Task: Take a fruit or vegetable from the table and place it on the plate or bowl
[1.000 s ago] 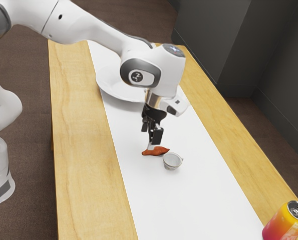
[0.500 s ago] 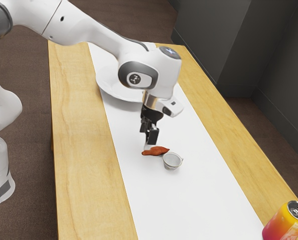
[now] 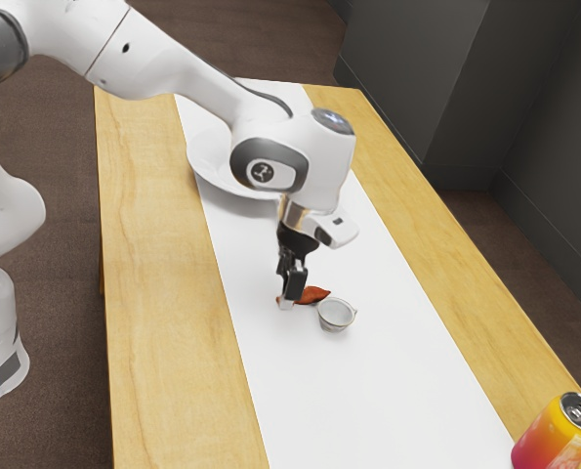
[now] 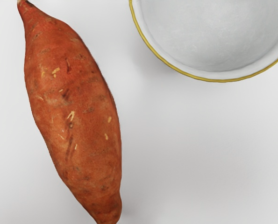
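the pincer stood low at the sweet potato on the table's white runner; whether it was apart or together could not be told. the wrist view resolved the potato lying flat, near but clear of a gold-rimmed bowl. the exterior view added a plate and a can.

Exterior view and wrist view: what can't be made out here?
- Sweet potato, exterior view: the gripper covers one end of it; whether they touch cannot be told.
- Plate, exterior view: the arm hides much of it.
- Small bowl, wrist view: cut off by the picture's edge.
- Can, exterior view: cut off at the corner, label unreadable.
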Action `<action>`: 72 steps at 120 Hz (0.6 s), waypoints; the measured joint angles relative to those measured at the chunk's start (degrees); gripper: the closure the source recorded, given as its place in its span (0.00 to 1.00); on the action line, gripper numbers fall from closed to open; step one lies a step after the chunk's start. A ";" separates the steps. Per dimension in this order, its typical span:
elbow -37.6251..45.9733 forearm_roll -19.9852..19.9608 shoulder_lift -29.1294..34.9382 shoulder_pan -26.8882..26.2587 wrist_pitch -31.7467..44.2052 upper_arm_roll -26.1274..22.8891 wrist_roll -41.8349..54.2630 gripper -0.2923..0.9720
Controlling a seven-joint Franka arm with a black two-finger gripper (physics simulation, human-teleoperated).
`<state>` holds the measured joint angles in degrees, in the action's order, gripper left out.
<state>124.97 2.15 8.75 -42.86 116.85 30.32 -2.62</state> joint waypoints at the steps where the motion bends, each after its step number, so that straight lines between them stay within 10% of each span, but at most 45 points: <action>1: 0.00 -0.01 -0.11 -0.07 0.11 0.00 0.04 0.23; 72: -0.32 -0.68 -1.75 -0.23 5.42 0.22 2.03 0.23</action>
<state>124.65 1.47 7.00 -43.09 122.27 30.55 -0.59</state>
